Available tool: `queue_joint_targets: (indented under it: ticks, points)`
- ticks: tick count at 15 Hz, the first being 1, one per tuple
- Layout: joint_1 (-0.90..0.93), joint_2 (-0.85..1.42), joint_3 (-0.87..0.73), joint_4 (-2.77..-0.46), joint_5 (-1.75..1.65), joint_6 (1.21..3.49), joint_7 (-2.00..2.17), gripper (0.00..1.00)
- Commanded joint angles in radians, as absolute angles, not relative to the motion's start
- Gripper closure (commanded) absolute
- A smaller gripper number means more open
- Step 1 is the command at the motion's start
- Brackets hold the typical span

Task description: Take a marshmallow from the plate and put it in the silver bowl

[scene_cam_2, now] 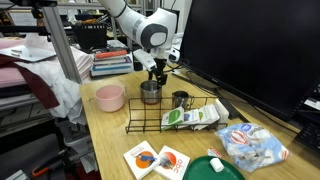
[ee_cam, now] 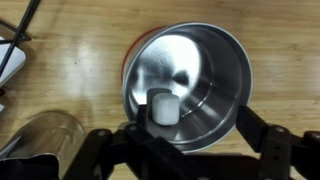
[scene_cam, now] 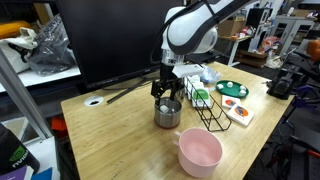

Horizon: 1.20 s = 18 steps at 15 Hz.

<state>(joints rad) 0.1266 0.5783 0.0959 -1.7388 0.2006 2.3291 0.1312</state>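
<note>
The silver bowl (ee_cam: 190,75) stands on the wooden table and shows in both exterior views (scene_cam: 167,115) (scene_cam_2: 150,93). My gripper (ee_cam: 200,125) hangs right above it (scene_cam: 165,93) (scene_cam_2: 153,72), with its fingers spread wide over the bowl's near rim. A white marshmallow (ee_cam: 163,108) is inside the bowl, close beside the left finger, with no finger on its other side. The green plate (scene_cam: 232,89) lies apart from the gripper, beyond the wire rack, and also shows at the table's edge (scene_cam_2: 218,168).
A pink bowl (scene_cam: 200,150) (scene_cam_2: 110,97) stands near the silver bowl. A black wire rack (scene_cam: 205,108) (scene_cam_2: 175,118) holds packets. A second metal cup (scene_cam_2: 181,100) (ee_cam: 45,140) stands close by. White cards (scene_cam_2: 155,160) and a marshmallow bag (scene_cam_2: 255,148) lie near the plate.
</note>
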Motion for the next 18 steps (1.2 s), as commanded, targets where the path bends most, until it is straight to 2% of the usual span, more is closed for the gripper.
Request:
queue_joint_targets:
  ticks: [1, 18]
  points:
    - [0.105, 0.520, 0.112, -1.784, 0.229, 2.350, 0.116, 0.00]
    - [0.112, 0.492, 0.107, -1.790, 0.230, 2.351, 0.118, 0.00]
